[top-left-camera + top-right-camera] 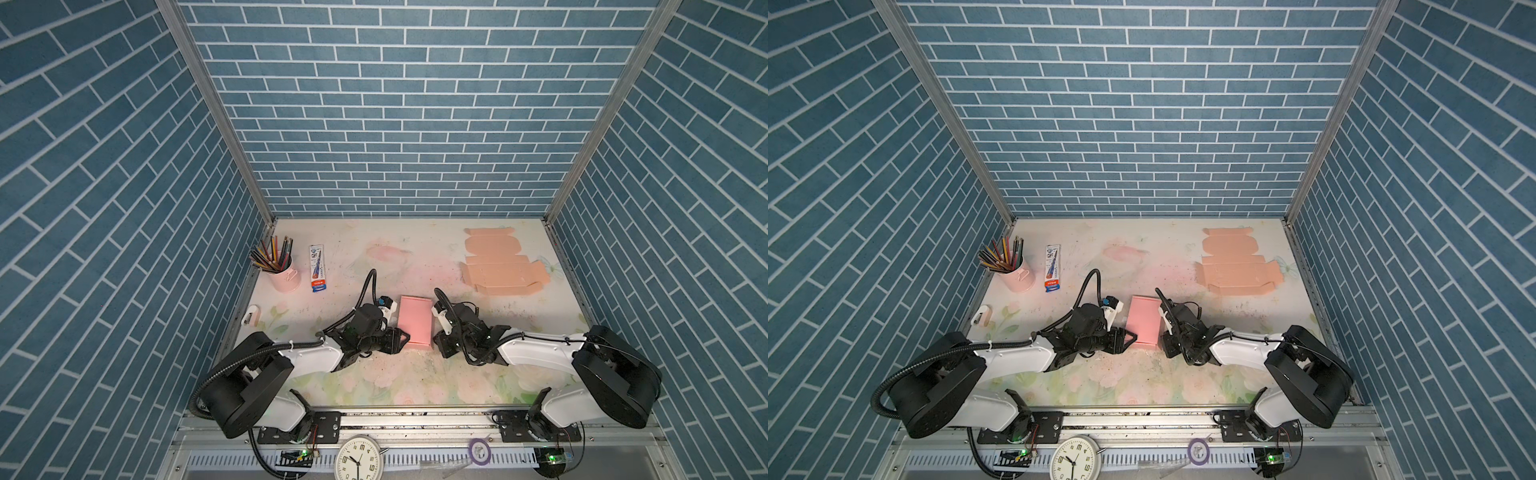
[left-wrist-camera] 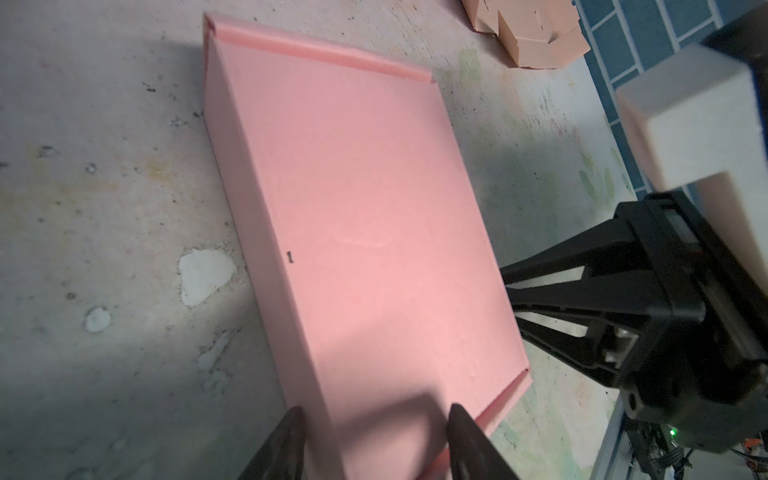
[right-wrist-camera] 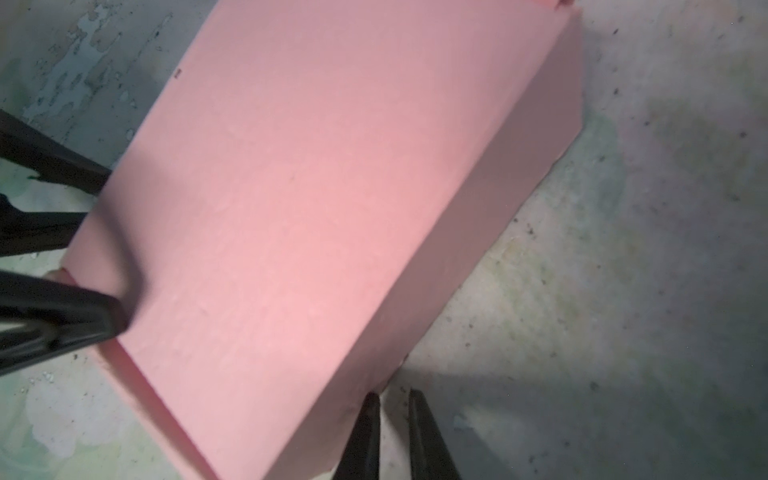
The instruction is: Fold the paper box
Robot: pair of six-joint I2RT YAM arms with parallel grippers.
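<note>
Looking down on it now, the box (image 1: 415,320) lies flat in the middle of the table (image 1: 374,386), squarely between the two arms and, to my eye, all but closed. Left gripper (image 2: 376,409) sits at the near left corner with its jaws spread, one outside the long side wall and the other over the near end; whether they are actually squeezing the card I cannot tell. Right gripper (image 3: 394,394) is down at the near right corner, jaws almost pressed together with just a slit between them and nothing in it, one finger touching or just shy of the box's corner. What seems left is seating the near end: a thin lip (image 2: 509,392) stands proud along that edge. So, my call: let the left act as a backstop and nothing more, because a hard pinch there would dent thin card. The right, narrow as it is, makes a good pusher: come in low along the table, meet the lip flat rather than tip-first, and nudge it home. Go slowly, since the box looks light and could skate or spin off that corner. Blanks (image 1: 498,270) lie far right, well apart.
</note>
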